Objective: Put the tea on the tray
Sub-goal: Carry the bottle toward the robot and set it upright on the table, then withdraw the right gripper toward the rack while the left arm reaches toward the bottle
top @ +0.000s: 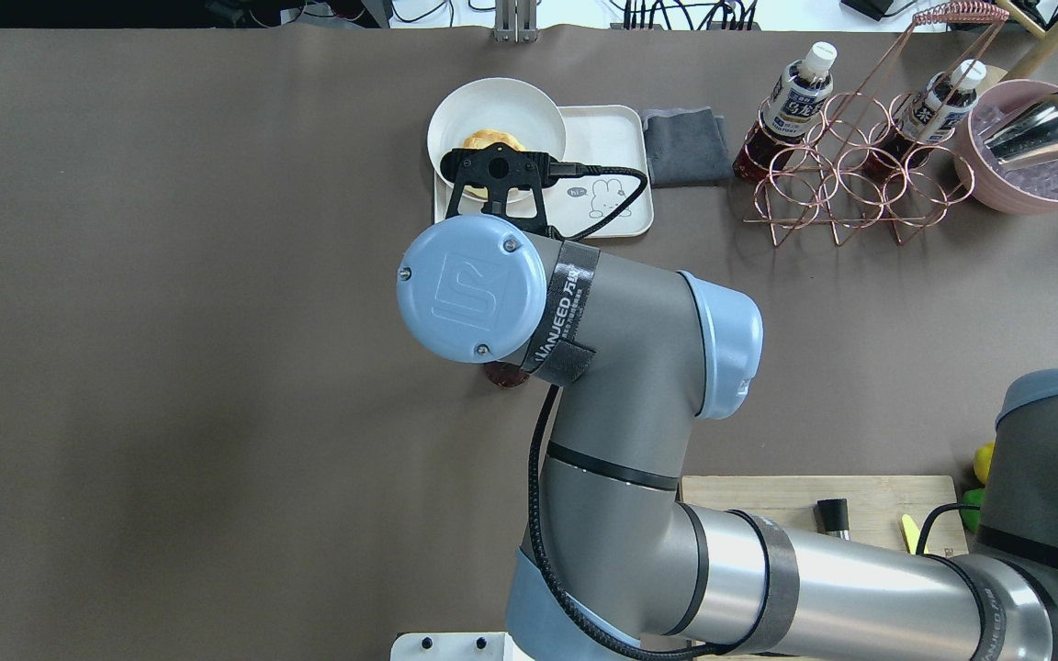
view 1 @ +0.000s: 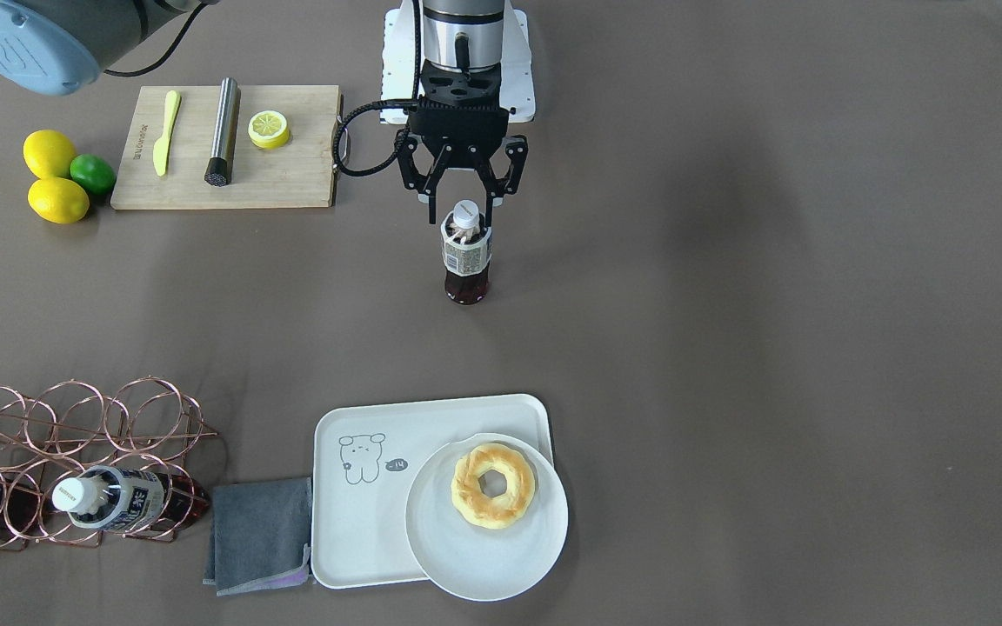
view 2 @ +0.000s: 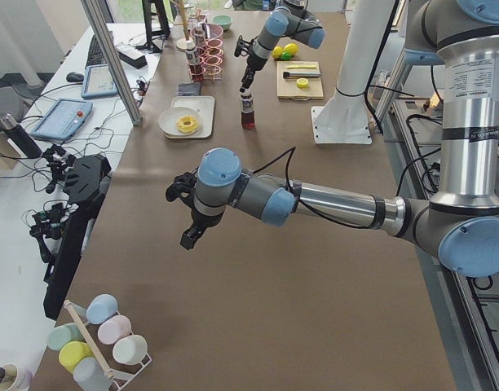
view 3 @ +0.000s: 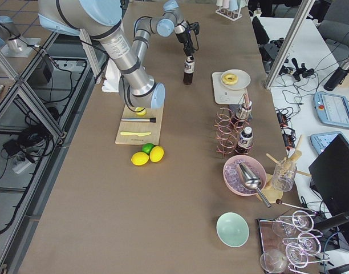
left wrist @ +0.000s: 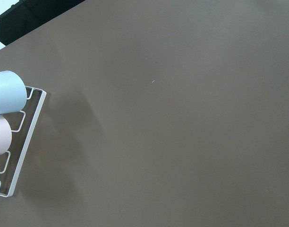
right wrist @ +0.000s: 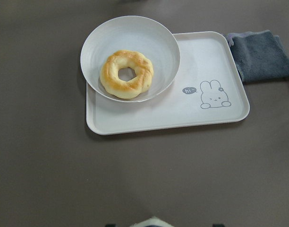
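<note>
The tea (view 1: 466,256) is a small clear bottle of dark reddish-brown liquid with a white cap, upright at the table's middle. My right gripper (view 1: 464,217) comes down over it, with its fingers opening at the bottle's shoulder on both sides of the cap. The bottle's base touches the table. The white tray (view 1: 362,530) with a grey line-drawn animal lies across the table from the bottle, and also shows in the right wrist view (right wrist: 182,113). My left gripper (view 2: 188,235) hovers over bare table far from both. I cannot tell whether it is open or shut.
A round plate (view 1: 488,556) with a doughnut (view 1: 492,484) overlaps the tray's one end. A grey cloth (view 1: 262,535) and a copper wire rack (view 1: 75,417) with two more bottles lie beside it. A cutting board (view 1: 292,174), lemons (view 1: 49,154) and a cup rack (left wrist: 7,123) are elsewhere.
</note>
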You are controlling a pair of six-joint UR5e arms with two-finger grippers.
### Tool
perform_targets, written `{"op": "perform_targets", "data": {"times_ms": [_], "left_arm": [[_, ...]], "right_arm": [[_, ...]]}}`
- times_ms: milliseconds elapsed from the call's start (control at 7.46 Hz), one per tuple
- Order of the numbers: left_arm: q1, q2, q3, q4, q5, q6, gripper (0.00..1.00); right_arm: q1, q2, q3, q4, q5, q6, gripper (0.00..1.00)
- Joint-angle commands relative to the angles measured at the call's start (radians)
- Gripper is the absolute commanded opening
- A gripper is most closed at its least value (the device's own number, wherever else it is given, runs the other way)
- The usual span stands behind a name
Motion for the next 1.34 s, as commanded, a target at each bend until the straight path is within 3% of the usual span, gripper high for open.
{"op": "perform_targets", "data": {"times_ms": [0,134,268,402,670,1206], "left_arm": [[0.000,-0.004,-0.010,-0.001,-0.011,-0.061,0.99],[0.005,-0.030,-0.024,-0.012,-0.060,-0.125,1.00],[0.088,-0.038,-0.061,-0.024,-0.071,-0.233,1.00],[0.157,-0.076,-0.107,-0.046,-0.070,-0.400,1.00],[0.300,-0.152,-0.145,-0.133,-0.036,-0.681,0.99],[0.656,-0.427,-0.170,-0.089,0.291,-1.082,0.98]], "right_arm": [[0.039,0.002,0.024,0.000,0.016,-0.013,1.00],[0.100,-0.004,0.024,0.000,0.099,-0.032,1.00],[0.160,-0.035,0.031,0.002,0.190,-0.090,1.00],[0.202,-0.103,0.060,0.053,0.228,-0.149,1.00],[0.255,-0.281,0.082,0.277,0.289,-0.220,1.00],[0.351,-0.375,0.116,0.298,0.392,-0.308,1.00]]}}
